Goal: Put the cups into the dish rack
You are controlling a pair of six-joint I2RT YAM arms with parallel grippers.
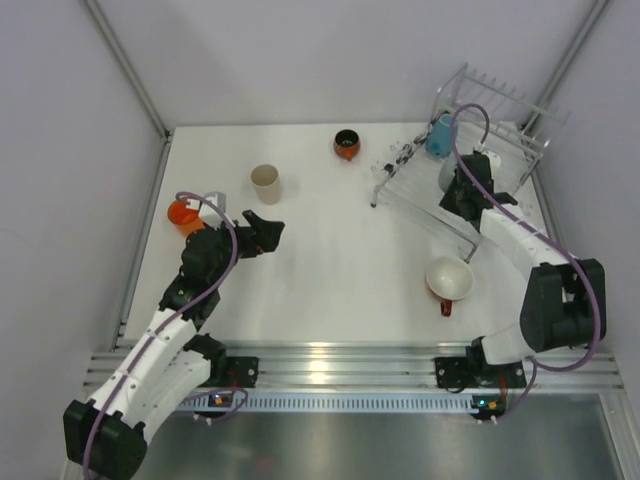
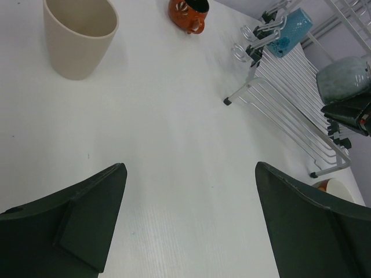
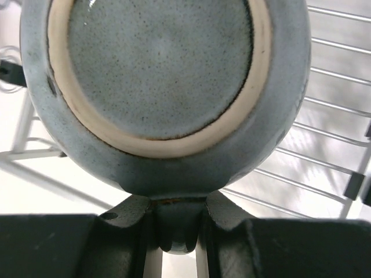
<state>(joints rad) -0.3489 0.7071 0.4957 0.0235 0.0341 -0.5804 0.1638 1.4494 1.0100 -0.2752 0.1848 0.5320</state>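
Note:
My right gripper [image 1: 462, 192] is shut on the handle of the grey mug [image 1: 449, 174] and holds it over the dish rack [image 1: 505, 118]. The right wrist view shows the mug's round base [image 3: 162, 69], its handle pinched in the gripper [image 3: 174, 231], and rack wires [image 3: 330, 110] behind. A light blue cup [image 1: 440, 136] lies in the rack. My left gripper [image 1: 264, 232] is open and empty above the table [image 2: 191, 174]. An orange cup [image 1: 183, 213] is to its left, a beige tumbler [image 1: 265, 183] beyond it. A dark-and-orange cup [image 1: 347, 144] stands at the back.
A red mug with a white inside [image 1: 449, 279] stands on the table in front of the rack, near my right arm. The left wrist view shows the tumbler [image 2: 78, 35], the dark-and-orange cup [image 2: 188, 13], the rack's front feet [image 2: 229, 101] and the grey mug [image 2: 343, 78].

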